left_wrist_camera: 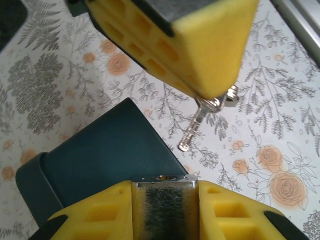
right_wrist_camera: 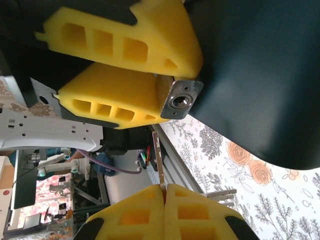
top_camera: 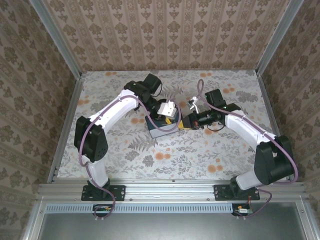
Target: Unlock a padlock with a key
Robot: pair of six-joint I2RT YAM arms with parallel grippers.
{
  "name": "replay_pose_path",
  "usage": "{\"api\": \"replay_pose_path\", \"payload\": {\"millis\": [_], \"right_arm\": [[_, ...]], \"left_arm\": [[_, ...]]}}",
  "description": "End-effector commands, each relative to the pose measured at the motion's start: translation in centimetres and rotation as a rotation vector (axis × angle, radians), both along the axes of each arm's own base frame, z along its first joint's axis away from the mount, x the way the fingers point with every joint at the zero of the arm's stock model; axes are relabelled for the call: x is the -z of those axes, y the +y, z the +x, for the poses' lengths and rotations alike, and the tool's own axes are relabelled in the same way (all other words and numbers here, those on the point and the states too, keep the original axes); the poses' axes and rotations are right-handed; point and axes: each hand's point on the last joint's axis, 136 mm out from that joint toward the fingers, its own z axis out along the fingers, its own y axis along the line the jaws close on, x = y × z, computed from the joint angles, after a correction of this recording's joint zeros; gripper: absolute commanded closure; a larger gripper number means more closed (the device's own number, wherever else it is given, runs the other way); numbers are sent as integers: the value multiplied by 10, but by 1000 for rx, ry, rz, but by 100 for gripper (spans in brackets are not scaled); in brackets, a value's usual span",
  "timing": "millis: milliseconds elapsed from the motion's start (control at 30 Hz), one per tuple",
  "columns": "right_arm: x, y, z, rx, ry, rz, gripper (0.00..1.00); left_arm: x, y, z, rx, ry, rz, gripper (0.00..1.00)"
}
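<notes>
- No words, numbers, brands or signs can be read anywhere.
- The shiny end of the padlock (right_wrist_camera: 179, 98), in the middle of the right wrist view, is too blurry to tell if it has any marks.
- The key (left_wrist_camera: 192, 127), right of the middle in the left wrist view, is too small and thin to show any stamp.
</notes>
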Motion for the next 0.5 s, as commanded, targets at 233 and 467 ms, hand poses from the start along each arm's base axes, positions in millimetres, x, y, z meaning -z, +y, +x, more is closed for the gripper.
{"api": "replay_pose_path", "payload": {"millis": [233,467], "right_arm": [[-16,4,-23,-46,15,-19,100],[-14,5,-22,-59,36,-32,100]], "left_arm": [[-33,4,-38,148,-42,-154,91],[-37,3,-45,184,-47,-169,90]]}}
